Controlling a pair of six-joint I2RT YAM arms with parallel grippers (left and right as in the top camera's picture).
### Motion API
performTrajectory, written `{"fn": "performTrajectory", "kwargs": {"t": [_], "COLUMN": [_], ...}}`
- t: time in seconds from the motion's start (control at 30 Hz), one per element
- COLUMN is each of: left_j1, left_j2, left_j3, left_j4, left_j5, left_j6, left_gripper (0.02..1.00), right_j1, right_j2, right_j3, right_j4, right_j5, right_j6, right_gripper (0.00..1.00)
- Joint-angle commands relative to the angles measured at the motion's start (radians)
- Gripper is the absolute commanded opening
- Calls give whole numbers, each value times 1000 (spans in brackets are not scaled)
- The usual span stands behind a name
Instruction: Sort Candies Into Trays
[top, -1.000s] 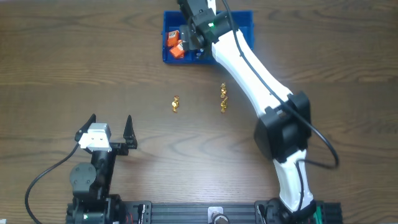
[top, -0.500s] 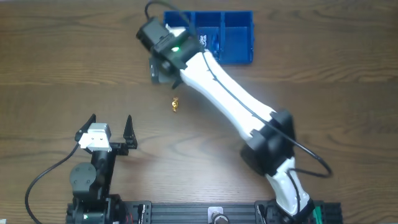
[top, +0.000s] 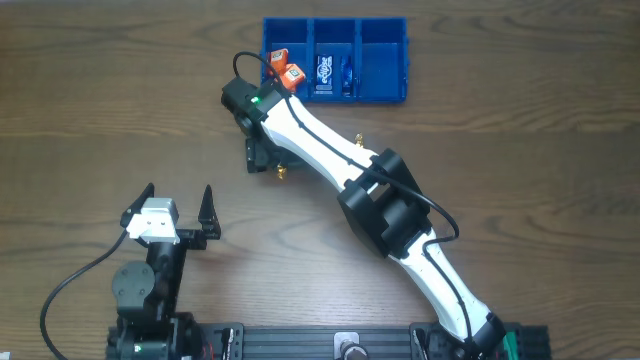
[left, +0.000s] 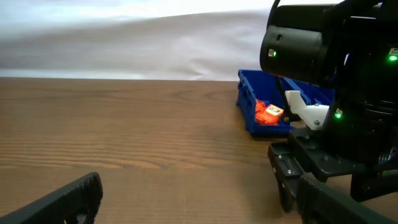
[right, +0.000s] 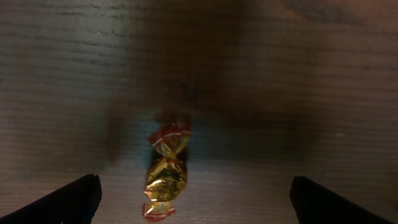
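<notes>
Gold candy (right: 165, 179) in a twisted wrapper lies on the bench (top: 100, 100), apart from the blue tray (top: 380, 99). It is in the gap between my right fingers (right: 62, 205), which are spread wide with nothing in them and hang low over the wood. The candy is not in the middle of this gap; it lies nearer to one finger than to the other, and its long axis runs across the closing direction, which I think is good for a pinch. So I judge that the step in hand is the pick of this piece, with the grasp not yet made. The tray has three compartments: orange candies (top: 291, 74) are in the end one, blue-and-white candies (top: 325, 72) are in the middle one, and the other end one looks empty, so I suppose the gold pieces belong there. A second gold candy (top: 358, 137) waits on the bench just beside my right arm. My left fingers (top: 209, 205) are also open and hold nothing, near the base of the left arm and well apart from all candies. For the next move I should shift a little sideways to centre the candy, go down until the tips nearly touch the bench, then close on its thick middle. The wrapper looks smooth and small, so a closing off-centre may push it away instead of catching it.
</notes>
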Motion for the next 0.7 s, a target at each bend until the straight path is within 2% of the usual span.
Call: {"fn": "performTrajectory", "kwargs": {"t": [0.03,0.33,0.4,0.47,0.6,0.7], "left_j1": [4,4,4,4,4,4], "left_j2": [-6,-6,-6,-6,-6,-6], "left_j3": [-18,-18,-18,-18,-18,-18], "left_j4": [-35,-35,-35,-35,-35,-35], "left_j5": [22,22,22,22,22,22], "left_j6": [3,3,3,3,3,3], "left_gripper": [998,998,998,998,998,996], "right_j1": [5,5,5,5,5,5], "right_j2": [18,59,59,59,59,59], "right_j3": [1,1,1,2,2,2], "right_j4": [16,58,61,64,48,39], "right_j5": [-13,-54,-54,-54,-55,-55], "right_j6": [21,21,21,21,24,24], "right_gripper": [965,921,884,805,564,454]}}
